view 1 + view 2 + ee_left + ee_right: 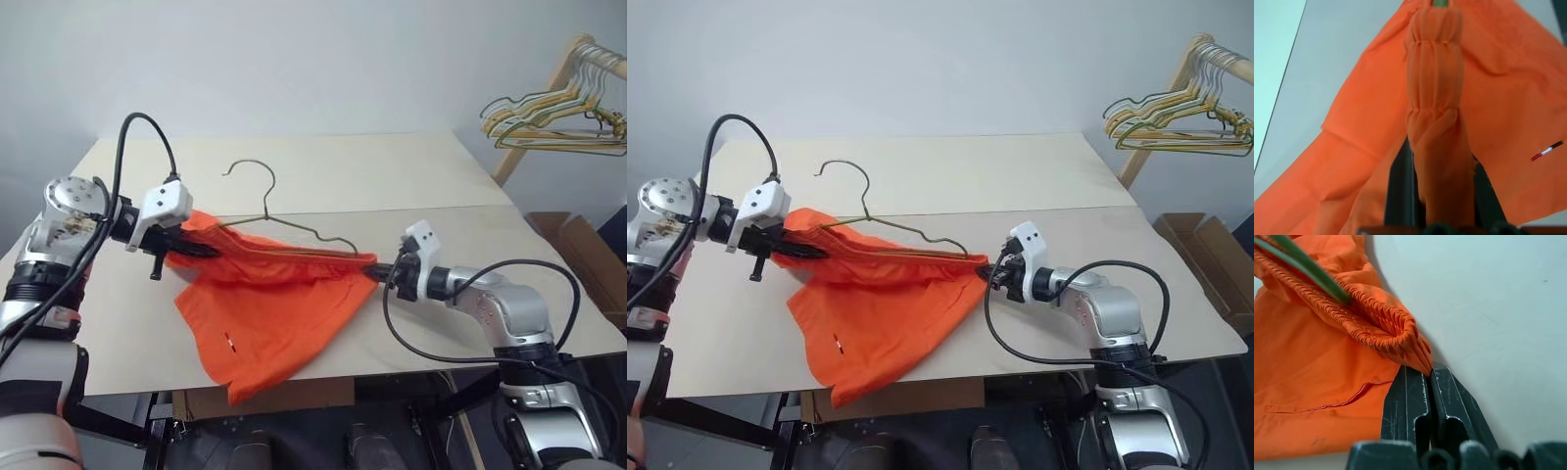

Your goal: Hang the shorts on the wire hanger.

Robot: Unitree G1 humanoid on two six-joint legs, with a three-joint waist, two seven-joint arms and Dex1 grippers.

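Note:
The orange shorts (269, 313) hang stretched between my two grippers above the pale table (392, 176), waistband taut and legs drooping onto the tabletop. My left gripper (199, 251) is shut on the left end of the gathered waistband (1437, 107). At the opposite end, my right gripper (373, 271) is shut on the waistband's right tip (1413, 345). The wire hanger (267, 201) has its hook raised behind the shorts. Its lower part runs into the waistband opening, and the wire (1308, 269) crosses the gathered edge close to the right gripper.
A wooden rack with bunched yellow, green and pale hangers (554, 117) stands at the back right. An open cardboard box (578, 245) sits on the floor beside the table's right edge. The table's front edge (392, 362) runs just under the hanging shorts.

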